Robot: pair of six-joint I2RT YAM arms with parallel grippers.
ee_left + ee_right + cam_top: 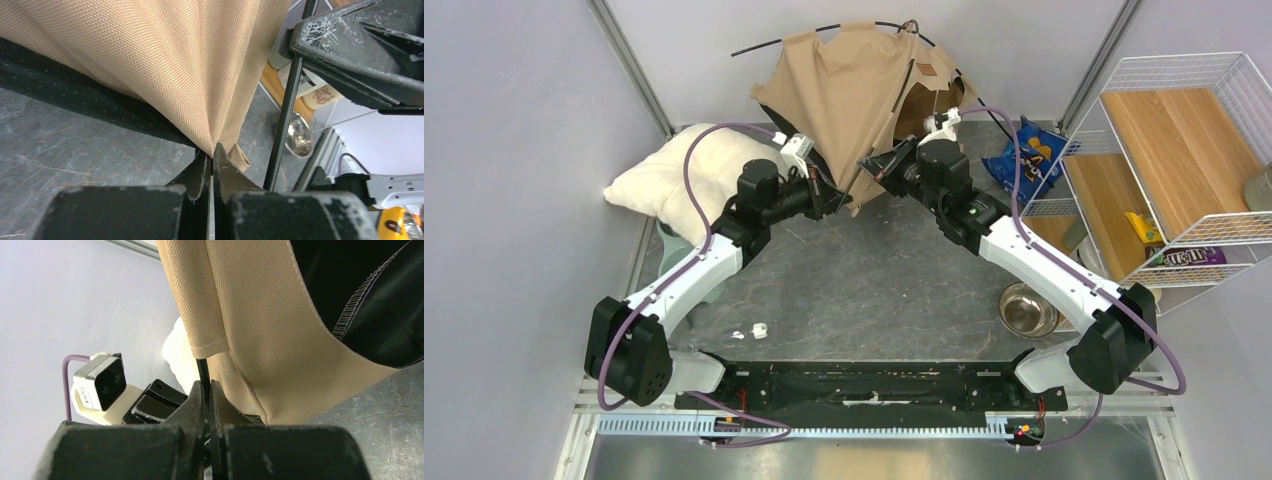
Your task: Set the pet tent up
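The tan pet tent [854,95] stands half raised at the back middle of the table, with thin black poles crossing at its top [906,27]. My left gripper [842,195] is shut on the tent's lower corner; the left wrist view shows its jaws pinching the tan fabric [212,150] beside the black lining [90,97]. My right gripper [871,165] is shut on a thin black pole [203,372] that comes out of the tan fabric hem [210,347]. The same pole [285,115] runs upright past the left gripper. The two grippers are close together. The pompom is hidden.
A fluffy white pillow [674,175] lies at the left. A blue snack bag [1024,155] lies right of the tent. A white wire shelf [1164,170] with wooden boards stands at the right. A steel bowl [1027,310] sits near the right arm. Small white bits [754,330] lie in front.
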